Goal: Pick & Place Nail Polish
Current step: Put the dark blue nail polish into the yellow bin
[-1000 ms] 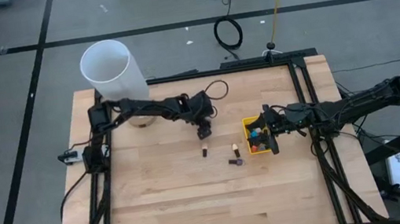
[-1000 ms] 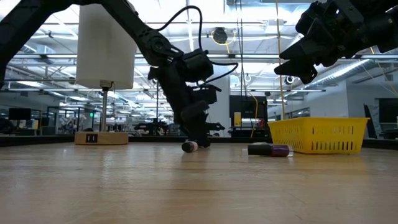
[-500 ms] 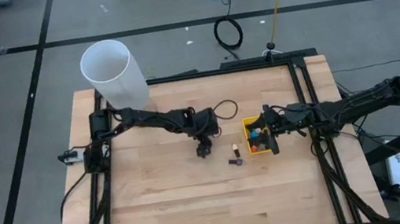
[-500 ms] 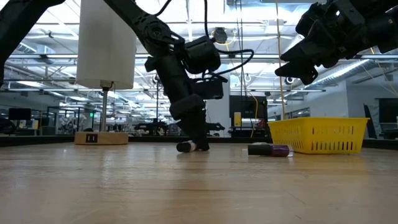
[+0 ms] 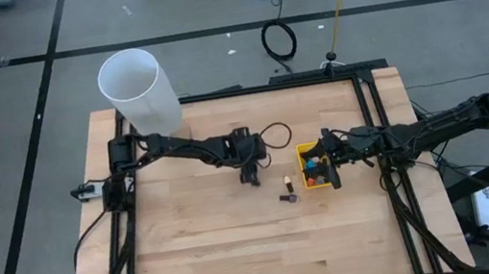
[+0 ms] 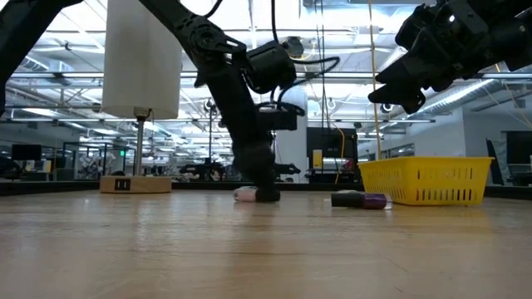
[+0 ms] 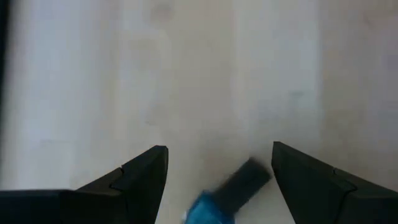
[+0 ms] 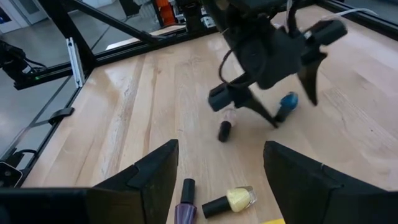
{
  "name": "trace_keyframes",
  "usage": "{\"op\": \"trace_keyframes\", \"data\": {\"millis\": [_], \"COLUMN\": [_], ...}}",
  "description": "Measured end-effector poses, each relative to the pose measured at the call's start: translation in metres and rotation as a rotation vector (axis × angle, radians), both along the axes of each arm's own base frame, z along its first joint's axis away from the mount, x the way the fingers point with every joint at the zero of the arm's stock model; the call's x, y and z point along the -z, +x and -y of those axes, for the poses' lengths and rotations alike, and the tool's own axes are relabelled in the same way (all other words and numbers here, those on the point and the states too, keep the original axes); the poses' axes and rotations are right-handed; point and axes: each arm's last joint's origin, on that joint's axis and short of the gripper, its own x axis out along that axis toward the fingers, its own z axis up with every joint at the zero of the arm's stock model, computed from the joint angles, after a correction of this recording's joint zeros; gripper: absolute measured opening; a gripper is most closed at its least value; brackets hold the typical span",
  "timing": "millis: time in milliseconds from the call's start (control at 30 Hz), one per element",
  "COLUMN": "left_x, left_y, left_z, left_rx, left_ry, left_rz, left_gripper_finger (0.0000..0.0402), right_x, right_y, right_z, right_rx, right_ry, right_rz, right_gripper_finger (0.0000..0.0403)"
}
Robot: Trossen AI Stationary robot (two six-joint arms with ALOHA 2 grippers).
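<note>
Blue nail polish bottle (image 7: 219, 200) lies on the wooden desk (image 5: 203, 250) between the left gripper's (image 5: 251, 177) wide jaws. Right gripper (image 5: 330, 169) hovers over the yellow bin (image 5: 308, 182), jaws apart and empty.

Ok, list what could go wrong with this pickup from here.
1. The blue nail polish bottle lies tipped and askew between the open fingers of the left gripper; closing may squeeze it out or roll it away.
2. A pale bottle with a dark cap lies close beside the gripper and could get knocked.
3. The right gripper hangs above the yellow bin, possibly crowding the drop.
</note>
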Motion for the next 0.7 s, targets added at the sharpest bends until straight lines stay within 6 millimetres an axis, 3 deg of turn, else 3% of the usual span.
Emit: {"op": "trace_keyframes", "data": {"millis": [367, 500, 700], "left_x": [-0.05, -0.05, -0.031], "left_y": [-0.01, -0.017, -0.017], "left_z": [-0.007, -0.018, -0.023], "left_rx": [0.018, 0.018, 0.072], "left_ry": [0.063, -0.068, -0.247], "left_rz": [0.095, 0.072, 0.034], "left_gripper_finger": [0.0278, 0.0278, 0.0278], "right_x": [0.004, 0.004, 0.004], "right_y": [-0.001, -0.001, -0.001], "right_z": [0.0, 0.0, -0.001], "right_rx": [0.002, 0.002, -0.017], "right_ry": [0.009, 0.018, 0.034], "right_rz": [-0.04, -0.044, -0.046], "right_gripper_finger": [0.022, 0.022, 0.0216]}}
